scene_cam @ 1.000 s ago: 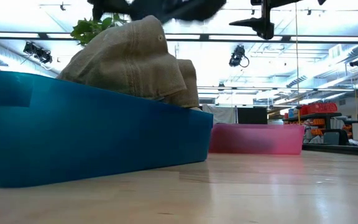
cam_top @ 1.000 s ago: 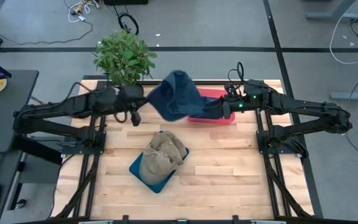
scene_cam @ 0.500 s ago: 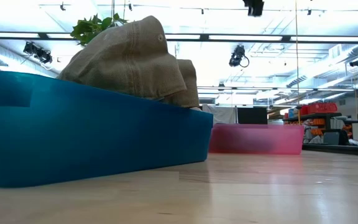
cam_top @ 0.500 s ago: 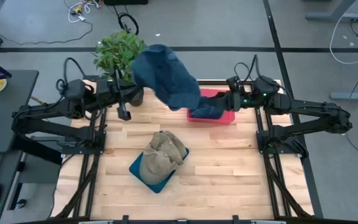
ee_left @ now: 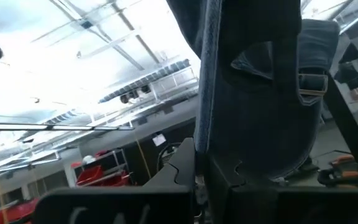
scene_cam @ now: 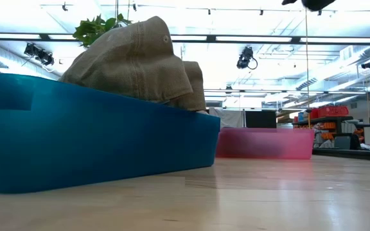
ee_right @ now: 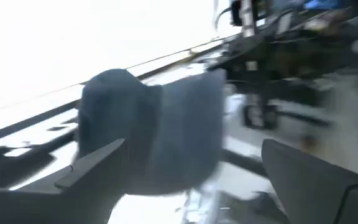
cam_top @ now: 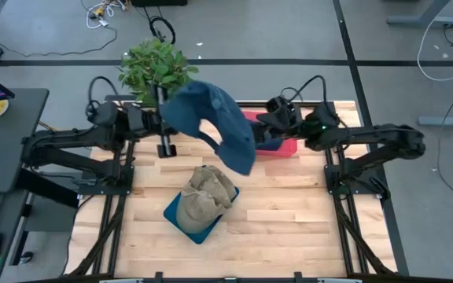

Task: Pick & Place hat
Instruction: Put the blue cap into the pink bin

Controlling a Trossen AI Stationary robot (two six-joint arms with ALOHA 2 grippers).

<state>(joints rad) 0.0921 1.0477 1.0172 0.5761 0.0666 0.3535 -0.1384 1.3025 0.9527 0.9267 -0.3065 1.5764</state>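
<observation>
High view shows the left gripper (cam_top: 166, 119) clamped on the blue hat (cam_top: 211, 118), lifted clear so it hangs free between the red bin (cam_top: 278, 143) and the blue bin (cam_top: 181, 216), while the right gripper (cam_top: 267, 126), jaws spread, waits beside it.

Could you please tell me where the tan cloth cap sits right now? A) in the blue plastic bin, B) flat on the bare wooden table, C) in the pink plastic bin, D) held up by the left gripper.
A: the tan cloth cap rests in the blue plastic bin near the table's middle, while the left gripper holds a dark blue cap in the air.
</observation>
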